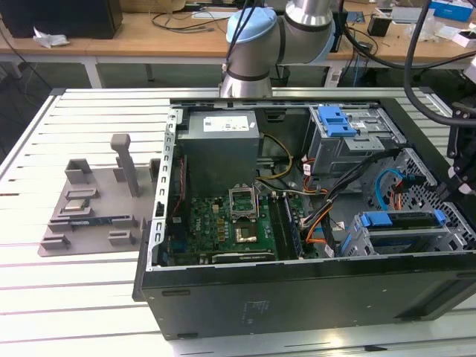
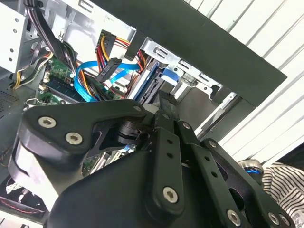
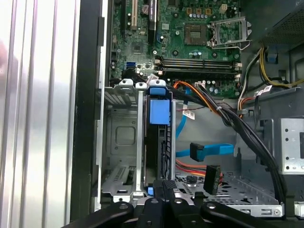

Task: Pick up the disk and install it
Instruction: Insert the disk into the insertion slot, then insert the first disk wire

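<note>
Blue-railed disk [image 3: 158, 137] sits edgewise in drive cage [image 3: 121, 142], beside an empty slot.

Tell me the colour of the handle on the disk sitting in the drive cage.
Blue. The disk's handle shows best in the first wrist view.
</note>
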`<action>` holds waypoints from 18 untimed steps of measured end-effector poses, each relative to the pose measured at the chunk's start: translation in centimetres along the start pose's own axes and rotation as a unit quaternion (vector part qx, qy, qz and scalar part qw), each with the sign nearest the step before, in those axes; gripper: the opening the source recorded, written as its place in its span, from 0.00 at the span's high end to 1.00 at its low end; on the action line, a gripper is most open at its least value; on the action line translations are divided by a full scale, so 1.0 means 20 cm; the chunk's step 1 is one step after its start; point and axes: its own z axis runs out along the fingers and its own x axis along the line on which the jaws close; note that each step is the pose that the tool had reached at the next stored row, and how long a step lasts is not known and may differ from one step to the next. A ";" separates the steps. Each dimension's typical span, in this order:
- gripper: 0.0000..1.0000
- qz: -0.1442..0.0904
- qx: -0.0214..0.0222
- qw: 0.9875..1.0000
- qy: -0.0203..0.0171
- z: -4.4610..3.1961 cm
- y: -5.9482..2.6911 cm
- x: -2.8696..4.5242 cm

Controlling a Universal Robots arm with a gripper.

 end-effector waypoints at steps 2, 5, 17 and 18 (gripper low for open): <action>0.89 0.000 0.000 1.000 0.000 0.000 -0.001 0.000; 0.89 0.000 0.000 1.000 0.000 0.000 -0.002 0.000; 0.76 0.000 0.000 1.000 0.000 0.000 -0.001 0.000; 0.71 0.000 0.000 1.000 0.000 0.000 -0.001 0.000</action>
